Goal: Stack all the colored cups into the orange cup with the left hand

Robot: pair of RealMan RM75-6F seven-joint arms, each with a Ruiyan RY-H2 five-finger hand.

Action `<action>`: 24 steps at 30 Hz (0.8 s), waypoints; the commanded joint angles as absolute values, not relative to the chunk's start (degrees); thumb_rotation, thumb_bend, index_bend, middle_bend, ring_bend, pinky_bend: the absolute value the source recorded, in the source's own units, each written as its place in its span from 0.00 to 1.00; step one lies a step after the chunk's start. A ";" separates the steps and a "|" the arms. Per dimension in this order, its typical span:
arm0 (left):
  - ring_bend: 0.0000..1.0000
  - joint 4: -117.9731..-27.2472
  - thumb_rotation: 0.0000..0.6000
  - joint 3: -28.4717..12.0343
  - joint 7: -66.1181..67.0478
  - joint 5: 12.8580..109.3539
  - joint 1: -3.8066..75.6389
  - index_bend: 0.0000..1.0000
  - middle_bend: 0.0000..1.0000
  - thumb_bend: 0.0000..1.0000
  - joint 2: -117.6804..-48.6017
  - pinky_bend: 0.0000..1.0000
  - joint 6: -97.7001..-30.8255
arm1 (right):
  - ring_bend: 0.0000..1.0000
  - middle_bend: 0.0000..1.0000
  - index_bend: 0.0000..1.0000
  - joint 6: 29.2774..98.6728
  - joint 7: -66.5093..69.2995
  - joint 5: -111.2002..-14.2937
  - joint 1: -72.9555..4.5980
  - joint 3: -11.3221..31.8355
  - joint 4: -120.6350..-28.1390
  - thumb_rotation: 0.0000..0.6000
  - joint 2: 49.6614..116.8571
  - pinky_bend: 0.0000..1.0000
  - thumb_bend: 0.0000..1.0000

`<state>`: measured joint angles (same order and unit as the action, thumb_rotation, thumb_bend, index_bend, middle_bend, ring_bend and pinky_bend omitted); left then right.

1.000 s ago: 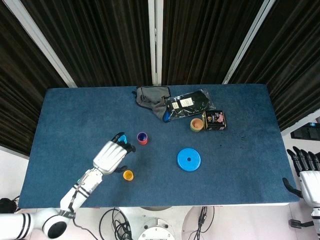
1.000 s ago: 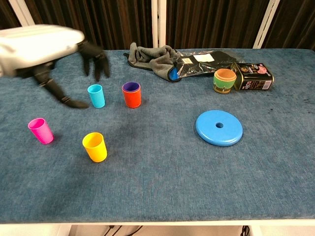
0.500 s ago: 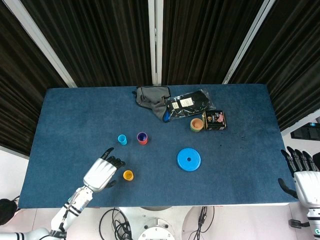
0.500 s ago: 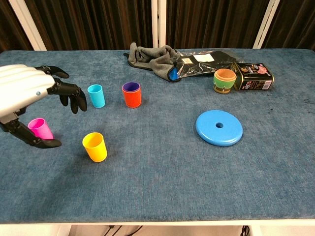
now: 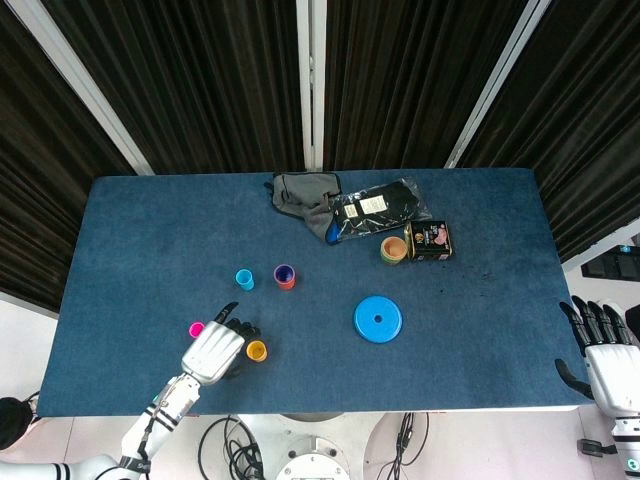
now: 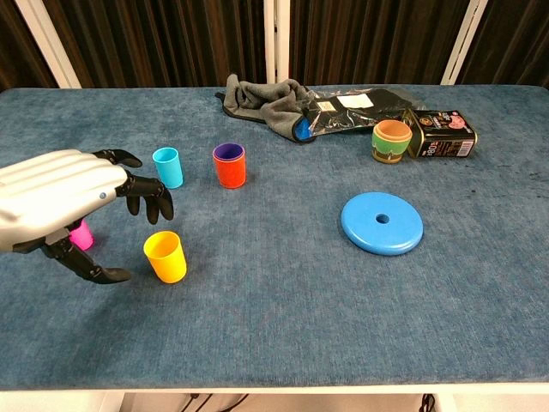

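The orange cup (image 6: pixel 229 166) (image 5: pixel 285 277) stands upright at mid-left with a purple cup nested inside it. A light blue cup (image 6: pixel 167 166) (image 5: pixel 244 279) stands just to its left. Nearer the front edge are a yellow cup (image 6: pixel 165 256) (image 5: pixel 257 350) and a pink cup (image 6: pixel 81 234) (image 5: pixel 197 328). My left hand (image 6: pixel 73 202) (image 5: pixel 213 352) hovers with spread fingers just left of the yellow cup and holds nothing. In the chest view it hides part of the pink cup. My right hand (image 5: pixel 605 348) is open beyond the table's right edge.
A blue disc (image 6: pixel 382 222) lies right of centre. At the back are a grey cloth (image 6: pixel 262 96), a black packet (image 6: pixel 352 105), a green-and-orange cup (image 6: pixel 392 140) and a dark tin (image 6: pixel 442 135). The front table edge (image 6: pixel 274 386) runs close below my left hand.
My left hand has drawn back from the light blue cup toward the front edge and now sits beside the yellow cup, just right of the pink one. The cups have not moved.
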<state>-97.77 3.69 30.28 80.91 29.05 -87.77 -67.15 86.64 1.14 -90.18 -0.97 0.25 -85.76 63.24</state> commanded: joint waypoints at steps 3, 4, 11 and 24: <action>0.36 -97.04 1.00 3.57 29.82 80.61 28.59 0.32 0.35 0.15 -88.25 0.10 -66.69 | 0.00 0.00 0.00 86.61 1.42 -90.01 -0.90 0.25 -85.53 1.00 63.30 0.00 0.26; 0.36 -96.97 1.00 3.50 29.75 80.71 28.58 0.32 0.35 0.15 -88.36 0.10 -66.64 | 0.00 0.00 0.00 86.53 1.51 -89.93 -0.90 0.25 -85.41 1.00 63.35 0.00 0.26; 0.38 -95.11 1.00 2.75 29.94 81.35 29.03 0.32 0.35 0.15 -89.91 0.10 -65.64 | 0.00 0.00 0.00 86.19 2.21 -89.80 -0.98 0.17 -84.72 1.00 63.59 0.00 0.26; 0.48 -90.81 1.00 2.00 29.24 82.85 29.94 0.36 0.40 0.15 -92.71 0.13 -63.99 | 0.00 0.00 0.00 86.15 3.09 -89.29 -0.87 0.33 -83.79 1.00 63.81 0.00 0.26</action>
<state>-90.91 1.97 29.32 82.71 29.89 -92.63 -64.02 86.15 3.08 -89.30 -0.87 0.32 -83.81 63.80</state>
